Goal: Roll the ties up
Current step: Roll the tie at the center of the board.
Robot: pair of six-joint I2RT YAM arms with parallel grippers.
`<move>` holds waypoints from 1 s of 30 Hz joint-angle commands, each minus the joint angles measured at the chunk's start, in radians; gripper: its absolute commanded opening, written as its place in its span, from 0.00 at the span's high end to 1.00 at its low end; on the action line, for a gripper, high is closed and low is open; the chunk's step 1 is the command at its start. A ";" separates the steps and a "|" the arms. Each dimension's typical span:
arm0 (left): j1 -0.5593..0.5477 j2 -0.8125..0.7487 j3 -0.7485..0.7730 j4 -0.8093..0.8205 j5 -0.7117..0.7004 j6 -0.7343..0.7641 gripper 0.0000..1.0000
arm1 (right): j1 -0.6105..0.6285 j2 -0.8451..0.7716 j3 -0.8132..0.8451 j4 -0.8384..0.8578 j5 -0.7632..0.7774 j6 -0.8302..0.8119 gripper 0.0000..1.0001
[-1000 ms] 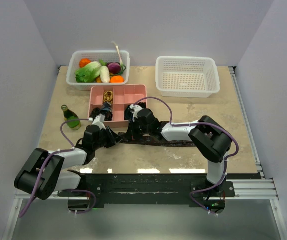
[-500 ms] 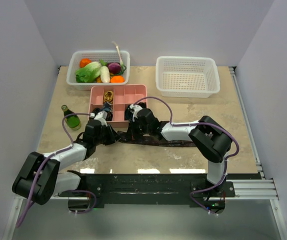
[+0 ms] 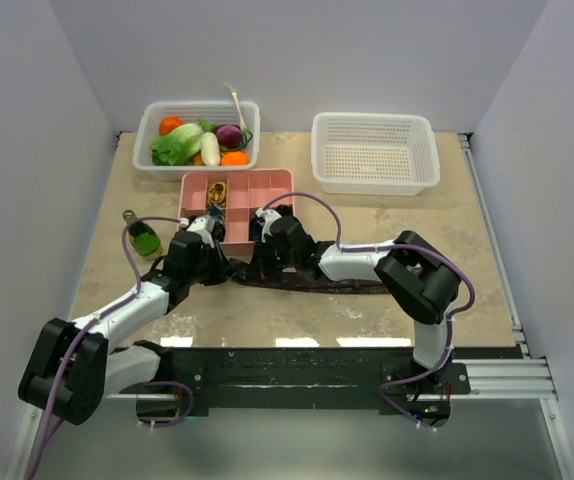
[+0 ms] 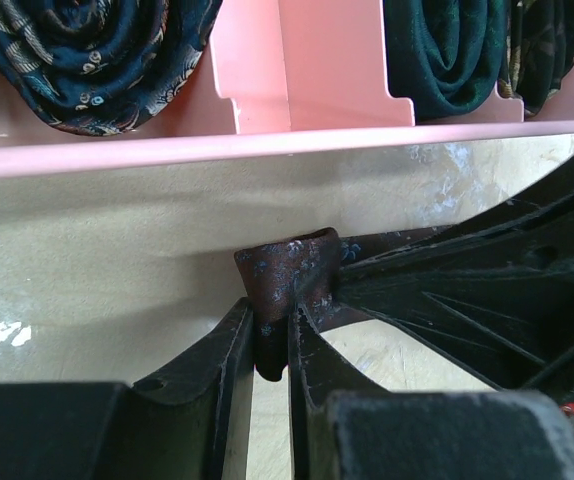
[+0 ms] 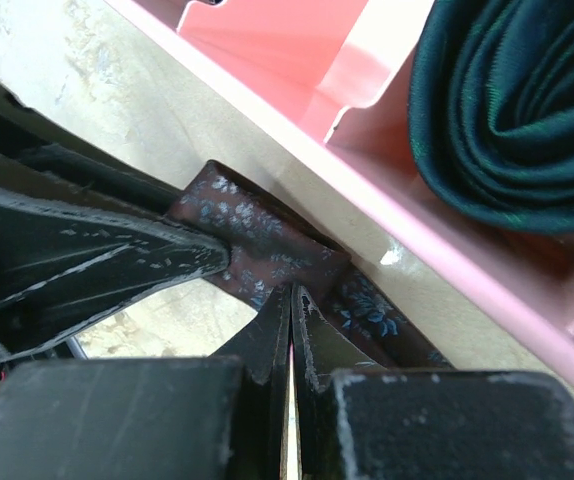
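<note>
A green bottle (image 3: 144,238) stands on the beige worktop (image 3: 467,260), just outside the left pincer (image 3: 223,271). That pincer reaches in from the left and is clamped on the folded end of a maroon tie (image 3: 337,286). In the left wrist view, the left pincer (image 4: 270,335) has its two black fingers (image 4: 229,345) squeezing a small upright fold of the maroon tie (image 4: 292,268), which has a pale floral print.

Just beyond the fingertips runs the near wall of a pink divided tray (image 4: 267,150). Inside it, a dark blue patterned coil (image 4: 87,50) sits up and to the left of the pincer, and a dark green coil (image 4: 447,55) up and to the right.

From the fold, the rest of the tie lies flat on the worktop as a long strip running to the right, passing under the right arm.

The right pincer (image 3: 253,266) faces the left one closely. In the right wrist view, the right pincer (image 5: 289,300) has its fingers pressed together with no gap. Their tips touch the edge of the maroon tie (image 5: 257,245), but whether any cloth is caught between them cannot be told. The dark green coil (image 5: 517,110) lies beyond it to the right, inside the pink divided tray (image 5: 297,60).

Far past both pincers, a white basket of vegetables (image 3: 152,125) sits to the left and a second white basket (image 3: 374,185) to the right.
</note>
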 commanded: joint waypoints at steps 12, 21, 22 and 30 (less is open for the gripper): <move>-0.110 0.032 0.156 -0.162 -0.092 0.113 0.98 | 0.020 0.044 0.057 0.031 -0.019 0.007 1.00; -0.190 0.065 0.208 -0.179 -0.203 0.106 0.97 | 0.028 0.062 0.059 0.037 -0.033 0.013 1.00; -0.190 0.058 0.208 -0.174 -0.206 0.107 0.97 | 0.028 0.062 0.059 0.037 -0.033 0.015 1.00; -0.193 0.026 0.211 -0.154 -0.191 0.127 0.89 | 0.032 0.061 0.053 0.052 -0.048 0.022 1.00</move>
